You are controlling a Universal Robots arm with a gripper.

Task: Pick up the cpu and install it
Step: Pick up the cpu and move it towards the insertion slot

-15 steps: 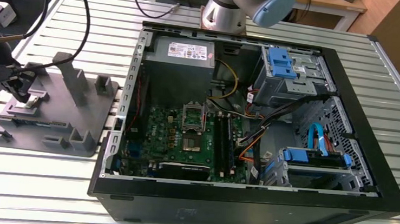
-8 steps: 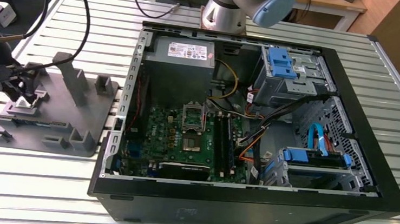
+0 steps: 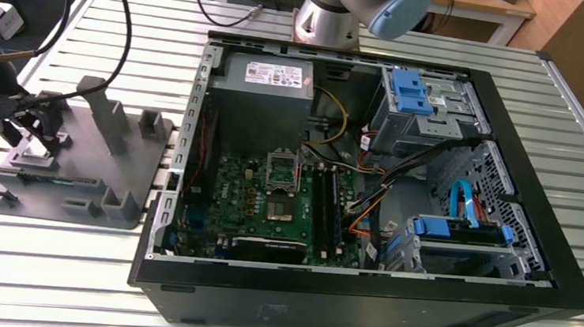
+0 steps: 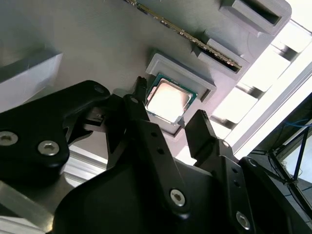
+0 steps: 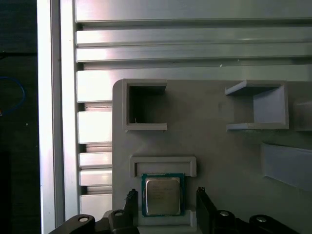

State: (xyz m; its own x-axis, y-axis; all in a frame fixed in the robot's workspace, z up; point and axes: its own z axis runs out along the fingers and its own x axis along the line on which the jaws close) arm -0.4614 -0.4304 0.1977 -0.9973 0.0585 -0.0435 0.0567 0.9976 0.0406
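Claw (image 4: 169, 108) spread, a finger either side of the cpu (image 5: 162, 195), gaps showing, cpu flat in its recess on grey tray (image 5: 214, 146), tray on slatted counter (image 5: 195, 48) beside open computer case (image 3: 365, 297)

- I see a white label (image 3: 275, 72) on the power supply (image 3: 260, 104); its print is too small to read.
- I find faint marks on the cpu (image 5: 162, 196) top in the first wrist view, but I cannot read them.

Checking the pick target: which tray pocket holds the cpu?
The pocket between the open fingers of the gripper: the cpu sits in it, silvery top up. The tray's two bracketed pockets farther off are empty.
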